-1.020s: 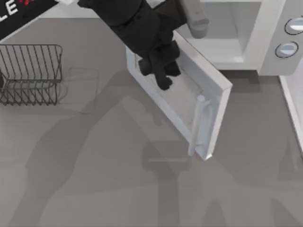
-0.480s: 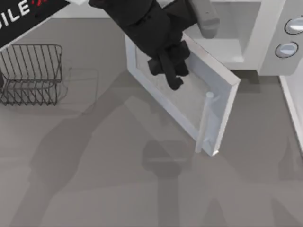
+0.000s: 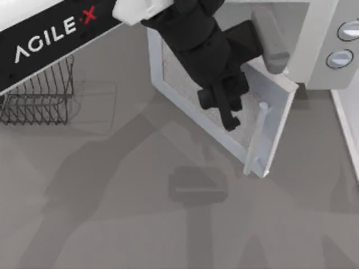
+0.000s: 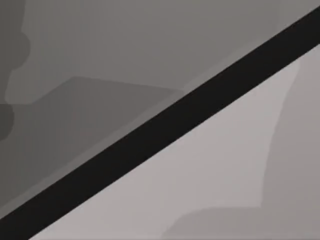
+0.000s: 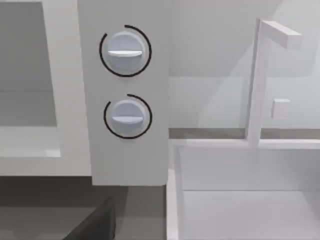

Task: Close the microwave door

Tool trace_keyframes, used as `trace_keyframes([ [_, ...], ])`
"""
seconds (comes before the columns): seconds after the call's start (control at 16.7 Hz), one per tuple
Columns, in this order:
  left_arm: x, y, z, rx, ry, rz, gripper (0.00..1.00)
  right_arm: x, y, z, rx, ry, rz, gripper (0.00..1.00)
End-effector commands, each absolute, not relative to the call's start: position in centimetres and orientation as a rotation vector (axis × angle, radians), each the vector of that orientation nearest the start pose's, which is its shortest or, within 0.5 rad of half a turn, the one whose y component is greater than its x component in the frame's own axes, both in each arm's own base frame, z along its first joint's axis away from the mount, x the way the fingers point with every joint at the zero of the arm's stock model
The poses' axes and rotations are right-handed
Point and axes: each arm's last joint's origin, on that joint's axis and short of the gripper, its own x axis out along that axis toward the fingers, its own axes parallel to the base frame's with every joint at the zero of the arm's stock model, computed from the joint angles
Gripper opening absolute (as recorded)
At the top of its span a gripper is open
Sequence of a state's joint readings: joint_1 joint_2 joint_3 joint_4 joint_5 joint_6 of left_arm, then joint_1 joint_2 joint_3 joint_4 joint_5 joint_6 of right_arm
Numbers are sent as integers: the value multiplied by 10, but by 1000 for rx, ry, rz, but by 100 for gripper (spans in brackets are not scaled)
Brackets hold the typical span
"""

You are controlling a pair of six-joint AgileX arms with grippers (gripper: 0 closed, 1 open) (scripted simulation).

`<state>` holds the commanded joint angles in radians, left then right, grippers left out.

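The white microwave point(image 3: 320, 50) stands at the back right with its pale cavity point(image 3: 286, 28) open. Its two round knobs point(image 3: 340, 58) also face the right wrist view point(image 5: 125, 51). The microwave door point(image 3: 179, 78) is hinged at the left and angles out over the table, with its pale bar handle point(image 3: 255, 140) at the free end. My left gripper point(image 3: 229, 112) is shut and pressed on the door's outer window face close to the handle. In the left wrist view a black band point(image 4: 165, 125) crosses a grey surface close up. My right arm is parked facing the knob panel point(image 5: 125, 155).
A dark wire rack point(image 3: 39, 98) sits at the table's left, partly under my left arm's white and black link point(image 3: 56, 33). A white open box point(image 5: 240, 195) stands right of the microwave, its edge along the table's right side point(image 3: 348, 123).
The door has swung rightward toward the microwave, its handle end now nearer the knob panel. My left arm followed it to the right, still pressing the window face.
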<state>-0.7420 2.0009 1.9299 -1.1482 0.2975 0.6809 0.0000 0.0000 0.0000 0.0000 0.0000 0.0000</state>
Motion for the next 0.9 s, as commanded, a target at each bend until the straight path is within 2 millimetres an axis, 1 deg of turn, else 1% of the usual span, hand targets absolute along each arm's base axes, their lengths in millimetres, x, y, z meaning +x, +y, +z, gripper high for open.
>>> trace_keyframes([
  [0.12, 306, -285, 290, 803, 916, -1291, 0, 106, -1, 160, 0, 0, 0, 100],
  [0.42, 321, -270, 308, 717, 863, -1261, 0, 106, -1, 160, 0, 0, 0, 100],
  [0.72, 320, -271, 307, 721, 867, -1264, 0, 106, -1, 160, 0, 0, 0, 100],
  [0.9, 315, -276, 297, 726, 913, -1281, 0, 106, -1, 160, 0, 0, 0, 100],
])
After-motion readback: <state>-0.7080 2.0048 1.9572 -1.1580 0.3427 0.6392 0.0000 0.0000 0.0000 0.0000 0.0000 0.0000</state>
